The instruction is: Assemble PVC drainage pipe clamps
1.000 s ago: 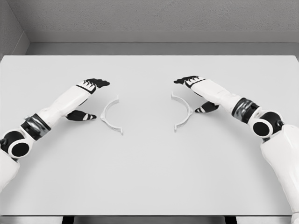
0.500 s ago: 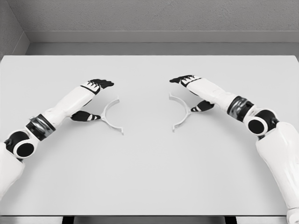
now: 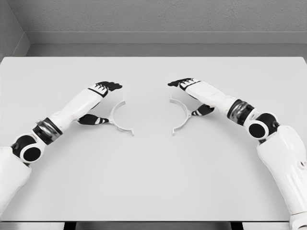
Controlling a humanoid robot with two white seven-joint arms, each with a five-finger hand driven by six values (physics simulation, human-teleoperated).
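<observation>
Two white half-ring clamp pieces lie on the grey table [image 3: 153,182], their open sides facing each other. The left clamp half [image 3: 119,127] has my left hand [image 3: 106,103] over its outer side. The dark thumb touches the back of the arc and the fingers stretch out flat above its far end. The right clamp half [image 3: 181,125] is flanked the same way by my right hand [image 3: 187,98], thumb against the arc's back. Neither hand closes around its piece. A gap of bare table separates the two halves.
The table's far edge meets a grey wall and a darker floor strip. Its front edge runs along the bottom of the picture.
Both hands have slid inward toward the table's middle, and each clamp half has moved with its hand. The gap between the halves is narrower.
</observation>
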